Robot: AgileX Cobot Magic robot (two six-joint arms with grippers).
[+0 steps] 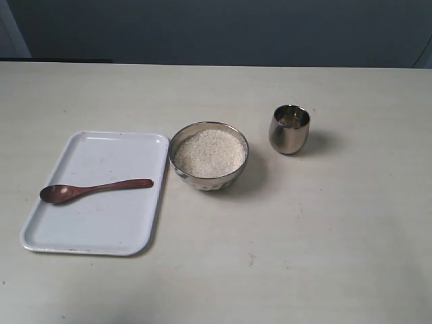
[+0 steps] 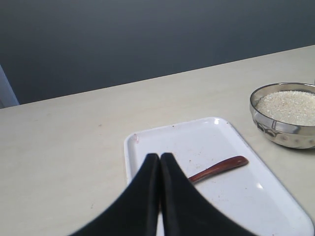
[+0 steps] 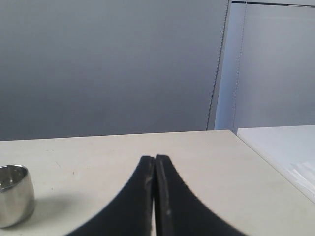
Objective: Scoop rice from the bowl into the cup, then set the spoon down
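Observation:
A reddish-brown wooden spoon lies flat on a white tray, scoop to the left. To the tray's right stands the wide steel bowl heaped with white rice. The small steel cup stands further right and back. Neither arm shows in the exterior view. In the left wrist view my left gripper is shut and empty above the tray, with the spoon's handle beside it and the bowl beyond. My right gripper is shut and empty, the cup off to one side.
The pale table runs wide around the three items. A dark wall stands behind its far edge. In the right wrist view a white surface lies past the table's edge.

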